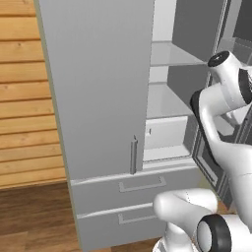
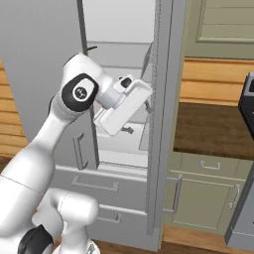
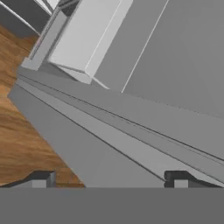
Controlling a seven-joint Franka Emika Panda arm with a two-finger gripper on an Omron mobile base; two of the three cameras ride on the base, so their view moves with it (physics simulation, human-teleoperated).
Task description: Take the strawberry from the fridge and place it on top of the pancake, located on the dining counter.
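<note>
The fridge (image 1: 98, 88) is tall and light grey; its left door is closed and its right door (image 2: 163, 124) stands swung out, seen edge-on. White shelves (image 1: 167, 98) show inside. My gripper (image 2: 136, 118) hangs in the open right half, in front of the lower shelves. In the hand view the gripper (image 3: 110, 181) is open, its two dark fingertips (image 3: 41, 179) far apart with nothing between them. It looks down along the fridge's grey front and a white bin (image 3: 83, 39). The strawberry, the pancake and the dining counter are out of view.
Two grey drawers (image 1: 142, 189) with bar handles sit below the doors. A brown wall counter (image 2: 213, 129) over green cabinets (image 2: 203, 193) stands right of the open door. A wood-plank wall (image 1: 24, 98) and wooden floor (image 1: 34, 216) lie to the left.
</note>
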